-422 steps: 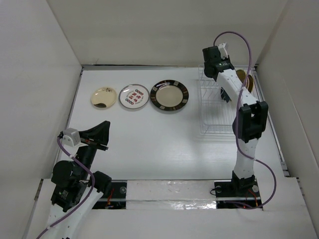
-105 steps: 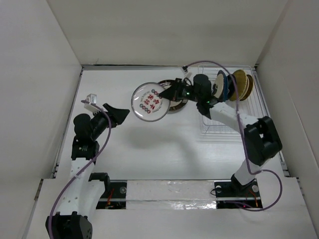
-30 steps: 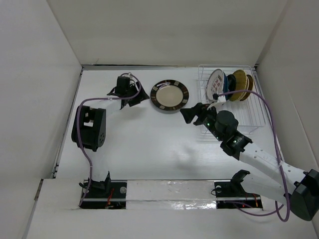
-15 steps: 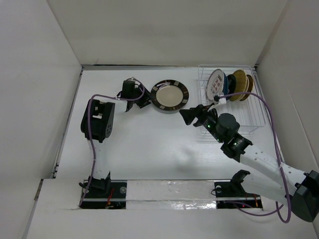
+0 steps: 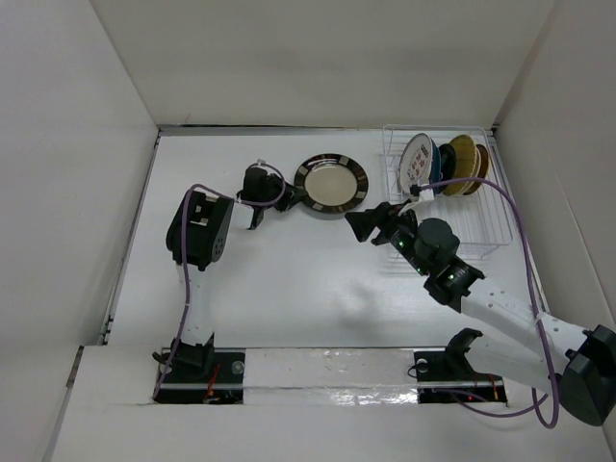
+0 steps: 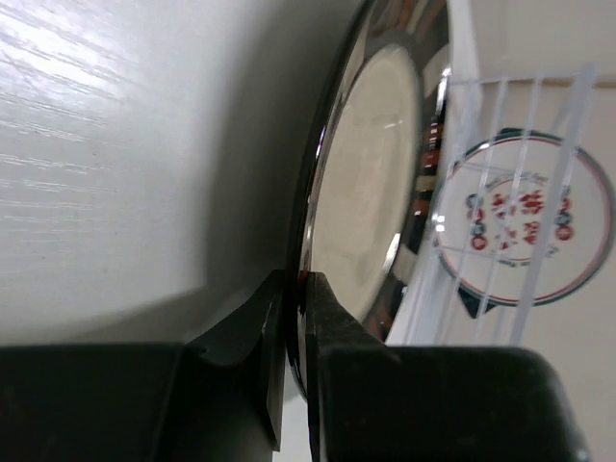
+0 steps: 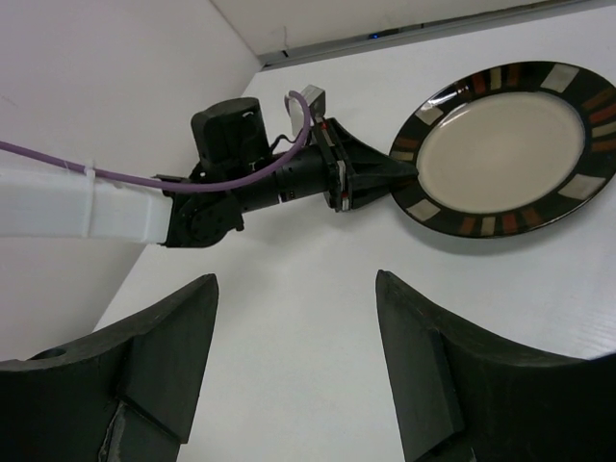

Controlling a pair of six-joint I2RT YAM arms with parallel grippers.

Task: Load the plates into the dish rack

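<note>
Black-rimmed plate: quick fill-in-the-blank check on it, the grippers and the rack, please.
The left gripper pinches the ____ of the black-rimmed plate. The right gripper has its jaws ____, with nothing between them. In the dish rack, the leftmost plate in the top view is white with ____ marks.
Missing words: rim; open; red.

The black-rimmed plate [image 7: 500, 144] runs off the right wrist view's right edge — in the left wrist view its top is cropped, its lower rim hidden behind the left gripper [image 6: 296, 279].
</note>
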